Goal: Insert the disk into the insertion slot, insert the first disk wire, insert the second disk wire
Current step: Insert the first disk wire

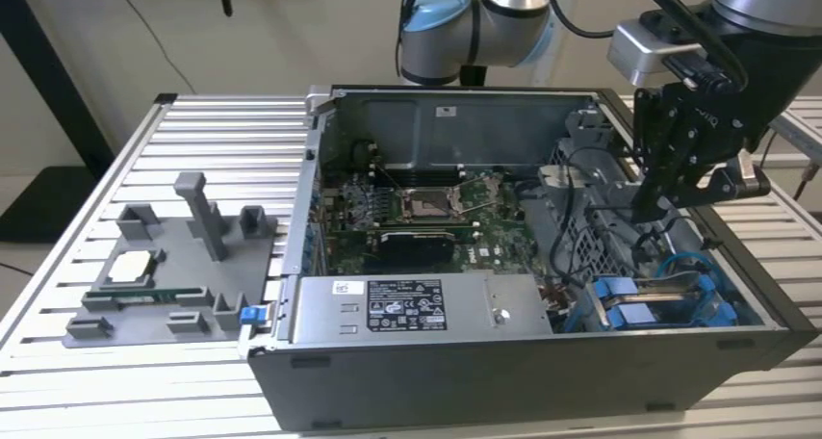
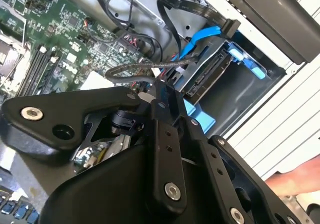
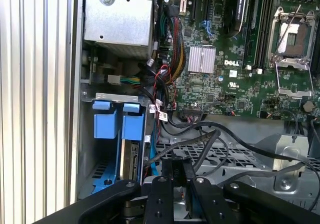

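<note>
the gripper (image 2: 159, 91), fingers pinched narrow on a black wire (image 2: 135, 69), sits just beside the disk (image 2: 212, 74), seated in the insertion slot (image 2: 257, 91) (a blue cable (image 2: 200, 38) and a flat black cable (image 2: 202, 8) crowd its connector end).

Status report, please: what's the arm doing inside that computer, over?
Gripper shut on black wire. Disk sitting in insertion slot. Loose black cables crowd the gripper.

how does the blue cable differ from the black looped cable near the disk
The blue cable is flat and bright; the black cable is round and dark. The blue cable bends in a short arc, while the black cable sweeps in a wide loop. Both head toward the disk.
</note>
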Controlling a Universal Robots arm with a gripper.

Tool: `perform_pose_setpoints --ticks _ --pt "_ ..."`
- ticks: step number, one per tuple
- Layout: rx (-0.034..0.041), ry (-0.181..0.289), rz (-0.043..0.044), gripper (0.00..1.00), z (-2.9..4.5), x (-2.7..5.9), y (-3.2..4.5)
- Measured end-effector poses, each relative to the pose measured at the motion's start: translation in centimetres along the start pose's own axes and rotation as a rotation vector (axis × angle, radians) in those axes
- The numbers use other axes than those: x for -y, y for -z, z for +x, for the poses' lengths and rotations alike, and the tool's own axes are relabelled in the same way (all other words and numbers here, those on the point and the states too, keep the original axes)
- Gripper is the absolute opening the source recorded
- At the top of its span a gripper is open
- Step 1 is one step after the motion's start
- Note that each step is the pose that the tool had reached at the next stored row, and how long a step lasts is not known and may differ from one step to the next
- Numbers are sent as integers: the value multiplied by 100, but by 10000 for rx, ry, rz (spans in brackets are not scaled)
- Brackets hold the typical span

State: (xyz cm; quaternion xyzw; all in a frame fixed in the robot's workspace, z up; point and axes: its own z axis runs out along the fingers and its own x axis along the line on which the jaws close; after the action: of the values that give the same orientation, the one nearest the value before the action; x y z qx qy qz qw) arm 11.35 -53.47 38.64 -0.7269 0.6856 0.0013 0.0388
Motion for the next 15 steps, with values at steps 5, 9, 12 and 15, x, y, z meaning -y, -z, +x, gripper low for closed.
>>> perform_pose_setpoints --ticks 5,9,12,15 --pt "0 0 0 0 0 -1 0" --pt "-1 -1 0 0 1 0 -3" --pt "0 -1 -2 0 29 20 -15" --pt "3 -2 -32 0 94 66 -27"
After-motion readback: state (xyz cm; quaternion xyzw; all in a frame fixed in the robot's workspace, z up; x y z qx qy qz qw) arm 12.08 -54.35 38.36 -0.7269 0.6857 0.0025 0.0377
